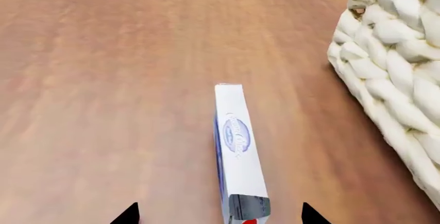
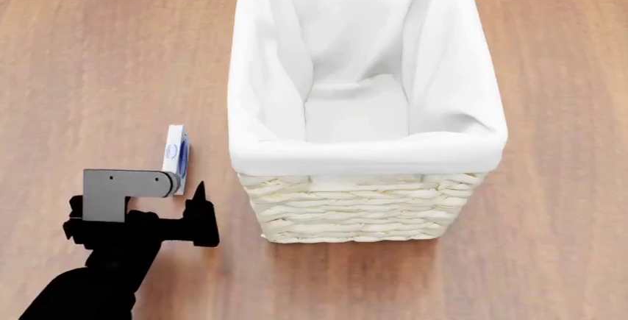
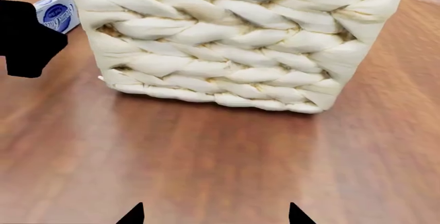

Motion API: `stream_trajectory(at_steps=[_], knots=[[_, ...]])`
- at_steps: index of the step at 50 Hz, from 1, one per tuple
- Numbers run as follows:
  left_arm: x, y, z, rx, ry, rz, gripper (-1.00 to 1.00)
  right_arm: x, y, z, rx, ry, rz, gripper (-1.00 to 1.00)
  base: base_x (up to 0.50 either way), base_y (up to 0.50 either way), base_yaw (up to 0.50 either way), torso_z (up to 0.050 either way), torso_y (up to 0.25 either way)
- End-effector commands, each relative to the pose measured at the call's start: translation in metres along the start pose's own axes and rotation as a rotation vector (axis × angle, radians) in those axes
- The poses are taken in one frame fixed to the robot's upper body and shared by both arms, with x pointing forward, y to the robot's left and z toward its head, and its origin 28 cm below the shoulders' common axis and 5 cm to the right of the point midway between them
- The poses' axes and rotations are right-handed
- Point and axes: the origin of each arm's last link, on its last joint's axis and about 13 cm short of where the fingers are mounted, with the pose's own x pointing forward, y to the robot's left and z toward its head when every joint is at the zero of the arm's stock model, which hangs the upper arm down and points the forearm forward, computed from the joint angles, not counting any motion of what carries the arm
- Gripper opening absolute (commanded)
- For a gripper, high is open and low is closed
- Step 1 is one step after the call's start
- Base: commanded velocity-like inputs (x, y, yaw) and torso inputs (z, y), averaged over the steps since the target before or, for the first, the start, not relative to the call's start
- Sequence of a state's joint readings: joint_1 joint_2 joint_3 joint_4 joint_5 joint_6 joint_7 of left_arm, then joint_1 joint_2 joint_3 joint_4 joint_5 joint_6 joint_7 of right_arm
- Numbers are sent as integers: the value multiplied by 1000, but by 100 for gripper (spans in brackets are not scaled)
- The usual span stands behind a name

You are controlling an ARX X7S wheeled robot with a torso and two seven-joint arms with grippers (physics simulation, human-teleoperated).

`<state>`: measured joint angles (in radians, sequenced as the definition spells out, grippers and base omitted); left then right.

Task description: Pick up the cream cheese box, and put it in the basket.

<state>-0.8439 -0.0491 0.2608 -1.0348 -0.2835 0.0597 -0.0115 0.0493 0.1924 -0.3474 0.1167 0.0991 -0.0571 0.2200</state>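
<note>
From our left wrist camera, we see the cream cheese box standing on its thin edge on the wood-grain table, a slim white carton with a blue oval mark and a dark end. It lies between the two black tips of our left gripper, which stand wide apart and grip nothing. The chunky cream weave of the basket sits just beside it.

From the head view, the box stands just left of the basket, whose smooth white cloth liner folds over the rim; our left gripper hovers at its near end.

From the right wrist view, our right gripper shows only two separated tips, apparently open and empty, facing the braided basket wall.
</note>
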Motion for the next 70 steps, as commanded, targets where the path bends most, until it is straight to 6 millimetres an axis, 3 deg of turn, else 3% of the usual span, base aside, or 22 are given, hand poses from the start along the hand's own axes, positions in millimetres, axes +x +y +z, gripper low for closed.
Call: stream_trajectory(at_steps=[1, 14, 35, 36, 51, 56, 70], knots=[[4, 1, -1, -13, 6, 22, 100, -1, 1, 1, -12, -5, 8, 100, 0, 0, 0, 0, 0], [8, 1, 7, -11, -14, 33, 100, 0, 4, -2, -19, 2, 20, 100, 0, 0, 0, 0, 0], [10, 0, 4, 5, -4, 18, 100, 0, 8, -8, -27, 8, 35, 100, 0, 0, 0, 0, 0], [9, 0, 3, 12, -7, 13, -100, 0, 8, -8, -26, 9, 36, 100, 0, 0, 0, 0, 0], [6, -2, -5, 29, -6, -18, -100, -2, 9, -7, -29, 6, 43, 100, 0, 0, 0, 0, 0], [7, 4, 2, 39, -21, -6, -100, -1, 8, -5, -32, 5, 39, 100, 0, 0, 0, 0, 0], [-41, 34, 80, 179, -80, 90, -100, -4, 7, -1, -25, -6, 35, 100, 0, 0, 0, 0, 0]])
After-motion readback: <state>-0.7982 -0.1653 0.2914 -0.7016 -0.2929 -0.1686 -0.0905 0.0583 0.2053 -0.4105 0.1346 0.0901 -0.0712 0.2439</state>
